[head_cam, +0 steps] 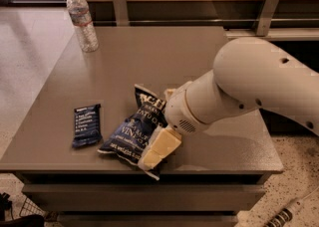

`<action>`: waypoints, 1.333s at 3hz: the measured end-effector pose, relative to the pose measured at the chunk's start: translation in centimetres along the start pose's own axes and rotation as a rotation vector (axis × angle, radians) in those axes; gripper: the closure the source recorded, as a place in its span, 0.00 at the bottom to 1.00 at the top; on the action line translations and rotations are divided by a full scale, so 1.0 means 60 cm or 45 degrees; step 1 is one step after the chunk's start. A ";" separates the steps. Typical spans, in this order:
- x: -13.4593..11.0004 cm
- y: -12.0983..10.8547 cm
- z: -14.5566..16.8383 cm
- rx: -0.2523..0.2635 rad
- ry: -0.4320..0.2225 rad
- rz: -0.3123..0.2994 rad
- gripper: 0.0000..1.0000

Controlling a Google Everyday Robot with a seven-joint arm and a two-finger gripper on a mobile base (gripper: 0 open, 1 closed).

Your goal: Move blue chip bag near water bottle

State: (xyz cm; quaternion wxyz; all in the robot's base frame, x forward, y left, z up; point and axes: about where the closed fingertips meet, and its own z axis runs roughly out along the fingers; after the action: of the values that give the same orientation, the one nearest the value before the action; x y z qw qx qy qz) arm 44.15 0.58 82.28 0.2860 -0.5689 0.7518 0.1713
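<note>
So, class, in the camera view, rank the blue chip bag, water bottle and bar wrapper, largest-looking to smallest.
1. blue chip bag, with the gripper open over it
2. water bottle, though it stands farther back
3. bar wrapper
</note>
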 end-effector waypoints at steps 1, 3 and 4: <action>-0.003 0.018 0.034 -0.020 0.008 0.016 0.23; -0.007 0.019 0.029 -0.016 0.009 0.007 0.85; -0.011 0.018 0.032 -0.026 0.000 0.004 1.00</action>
State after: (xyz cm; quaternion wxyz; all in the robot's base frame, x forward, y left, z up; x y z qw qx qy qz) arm 43.69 2.50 81.14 0.2799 -0.5707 0.7509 0.1793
